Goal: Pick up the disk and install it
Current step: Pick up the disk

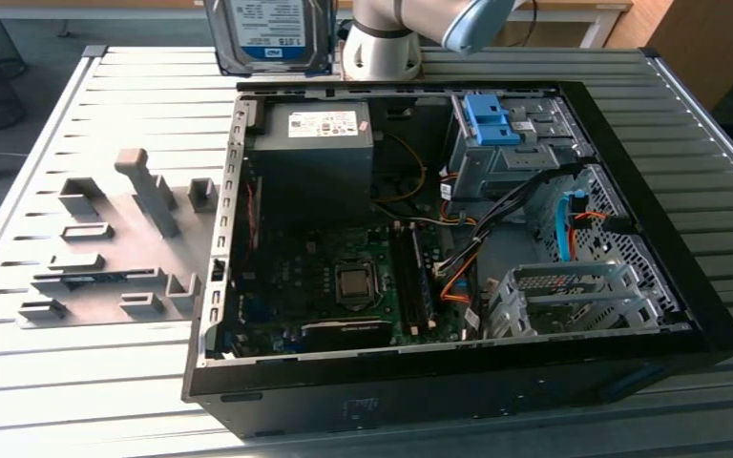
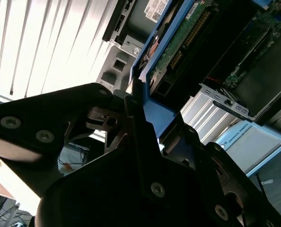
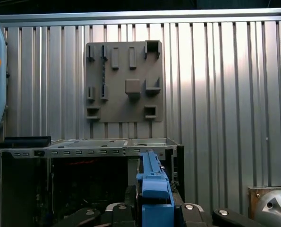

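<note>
The disk [image 1: 271, 33] is a silver-grey hard drive with a white-and-blue label and blue side rails. It hangs upright high above the far side of the open computer case [image 1: 672, 277]. In the second wrist view my gripper [image 2: 135, 101] is shut on the disk's [image 2: 178, 45] blue rail, and the green circuit board underside shows. The first wrist view has the blue rail of the disk [image 3: 153, 187] standing between my black fingers [image 3: 192, 210], above the case's wall [image 3: 83, 142].
Inside the case are a grey power supply [image 1: 309, 157], the motherboard [image 1: 341, 281], a grey drive cage with a bare blue bracket [image 1: 488, 119] and a perforated cage [image 1: 571, 296]. A grey fixture plate [image 1: 112, 239] lies on the slatted table at the exterior view's left. The arm's base [image 1: 380, 48] stands behind the case.
</note>
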`<action>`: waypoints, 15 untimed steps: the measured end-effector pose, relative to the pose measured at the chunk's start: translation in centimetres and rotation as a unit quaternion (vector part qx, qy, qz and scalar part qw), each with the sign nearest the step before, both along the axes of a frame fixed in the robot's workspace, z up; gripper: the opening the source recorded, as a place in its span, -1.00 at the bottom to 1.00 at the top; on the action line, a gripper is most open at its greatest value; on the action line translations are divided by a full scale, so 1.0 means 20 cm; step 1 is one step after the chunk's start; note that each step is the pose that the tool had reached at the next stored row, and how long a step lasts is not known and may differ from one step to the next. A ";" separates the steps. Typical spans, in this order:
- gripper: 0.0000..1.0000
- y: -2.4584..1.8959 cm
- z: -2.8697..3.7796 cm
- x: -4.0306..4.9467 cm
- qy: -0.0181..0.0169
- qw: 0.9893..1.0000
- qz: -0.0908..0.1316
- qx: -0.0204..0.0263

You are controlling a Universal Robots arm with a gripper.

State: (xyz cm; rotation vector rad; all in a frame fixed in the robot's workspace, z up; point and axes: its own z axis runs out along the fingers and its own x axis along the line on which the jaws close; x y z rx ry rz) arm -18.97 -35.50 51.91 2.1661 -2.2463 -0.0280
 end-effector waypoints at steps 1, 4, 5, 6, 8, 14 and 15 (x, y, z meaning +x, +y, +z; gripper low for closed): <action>-0.25 0.000 0.000 0.016 0.000 1.000 0.000 0.000; -0.25 0.000 0.000 0.038 0.000 1.000 0.000 0.000; -0.25 0.000 0.000 0.038 0.000 1.000 0.000 0.000; -0.25 0.000 0.000 0.038 0.000 1.000 0.000 0.000; -0.25 0.000 0.000 0.038 0.000 1.000 0.000 0.000; -0.25 -0.064 0.000 0.038 0.000 1.000 0.000 0.000; -0.25 -0.081 0.000 0.038 0.000 1.000 0.000 0.000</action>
